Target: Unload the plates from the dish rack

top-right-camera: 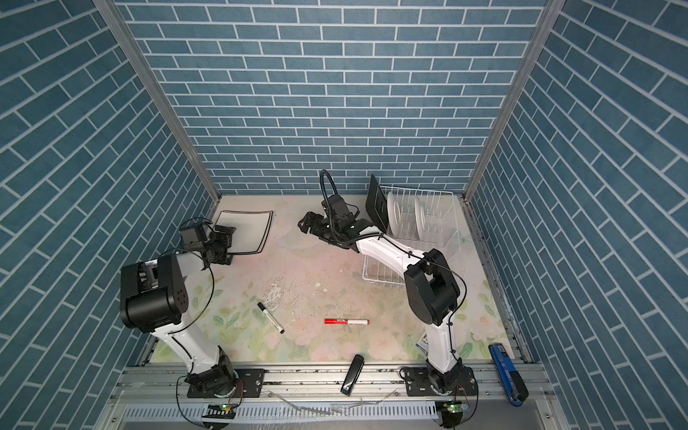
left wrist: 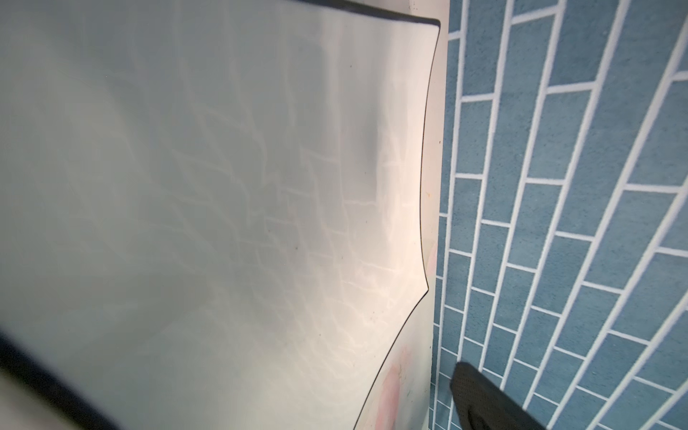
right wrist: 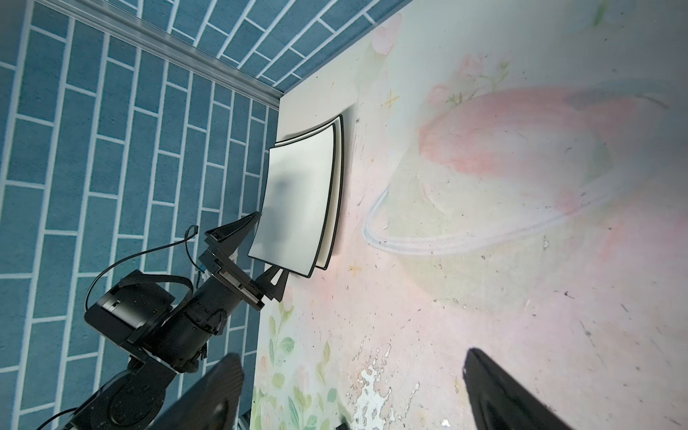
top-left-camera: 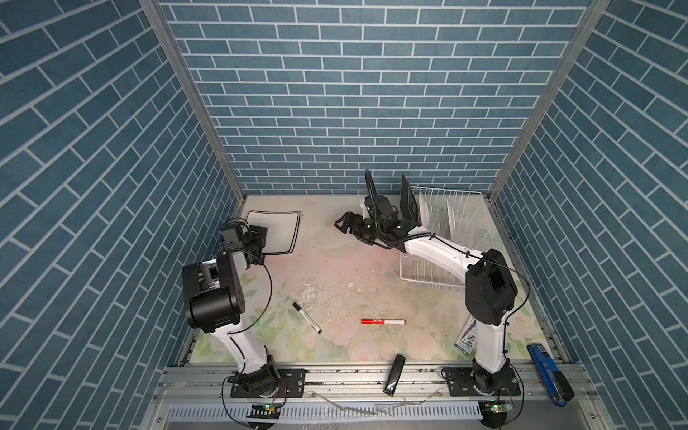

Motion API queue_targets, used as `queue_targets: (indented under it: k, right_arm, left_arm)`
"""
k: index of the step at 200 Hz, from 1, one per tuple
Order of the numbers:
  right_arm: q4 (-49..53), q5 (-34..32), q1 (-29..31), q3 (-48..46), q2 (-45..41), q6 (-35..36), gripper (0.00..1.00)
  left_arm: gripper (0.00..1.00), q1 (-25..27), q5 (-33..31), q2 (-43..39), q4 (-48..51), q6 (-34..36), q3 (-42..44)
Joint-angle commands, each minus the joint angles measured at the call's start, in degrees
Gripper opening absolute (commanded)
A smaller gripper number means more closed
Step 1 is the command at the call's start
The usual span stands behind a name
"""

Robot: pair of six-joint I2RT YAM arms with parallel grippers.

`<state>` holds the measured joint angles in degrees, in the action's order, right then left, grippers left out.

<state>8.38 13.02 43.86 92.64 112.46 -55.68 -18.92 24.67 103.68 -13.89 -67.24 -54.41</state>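
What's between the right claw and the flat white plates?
Nothing but bare flowery mat lies between the right gripper and the stacked white plates; both top views show it.

white arms (top-left-camera: 439,249), black seemingly ribbed cable (top-left-camera: 419,236)

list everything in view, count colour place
dish rack: 1, white, far right
square white plates: 2, black-rimmed, stacked far left
black plate: 1, black, upright, rack's left end
standing white plates: 2, white, in rack
black marker: 1, black, front middle
red marker: 1, red, front middle
black device: 1, black, front rail
blue tool: 1, blue, front right
left gripper: 1, black, open by stack
right gripper: 1, black, open, empty
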Motion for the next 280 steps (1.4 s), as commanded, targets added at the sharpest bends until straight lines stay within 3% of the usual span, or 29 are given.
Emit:
queue_targets:
  k: [1, 155, 193, 280]
  right_arm:
    - [-1.40, -1.48, -0.53, -1.68, -3.28, -1.76, 0.94]
    - [-2.93, -1.49, -1.03, -3.78, -4.79, -1.85, 0.94]
    - [-4.01, -1.52, -1.57, -4.65, -5.28, -2.00, 0.94]
    - [-4.87, -0.88, -2.32, -6.09, -7.51, -1.45, 0.93]
  left_arm:
    - [1.00, 0.29, -0.18, -1.77, 1.58, 1.85, -1.40]
    - [1.00, 1.42, -3.54, -3.66, 12.85, 10.78, -4.84]
    - [1.00, 1.72, -6.70, -2.94, 18.67, 10.32, -7.36]
    - [1.00, 3.43, -7.01, -0.10, 22.16, 9.00, -11.22]
